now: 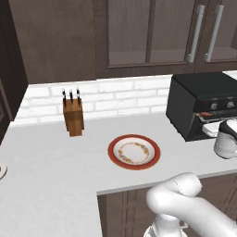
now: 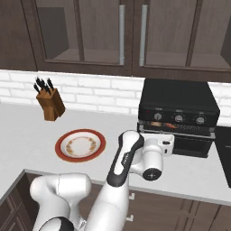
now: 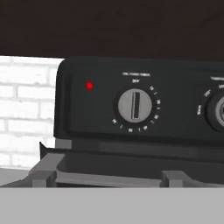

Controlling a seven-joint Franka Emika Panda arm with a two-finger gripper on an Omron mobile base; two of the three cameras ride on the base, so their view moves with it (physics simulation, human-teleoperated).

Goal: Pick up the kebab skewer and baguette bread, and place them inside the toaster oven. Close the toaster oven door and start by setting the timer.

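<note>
The boxy matte black toaster oven (image 2: pixel 178 115) stands on the pale grey stone counter (image 2: pixel 27 131) at its back edge, against the white brick wall and under the dark wooden cabinets. Its black front door (image 2: pixel 178 143) stands partly open, its top edge tilted out from the oven front; a thin strip of reddish-brown shows in a slit just under the knob panel (too small to identify). Three small round knobs sit in a row along the top front.

In the hand view the leftmost grey dial (image 3: pixel 134 105) faces the camera squarely, its pointer bar upright toward the "OFF" mark, with a small red lamp (image 3: pixel 89 85) to its left. A second knob is cut by the right edge of that view.

The round white plate with a red-orange rim (image 1: pixel 134 152) lies bare near the counter's front edge, well apart from the oven. A wooden knife block with dark handles (image 1: pixel 73 116) stands toward the back edge, left of the plate.

The white arm's hand (image 2: pixel 163 146) is held just in front of the oven door. The gripper's fingers cannot be made out, so its opening cannot be told.
</note>
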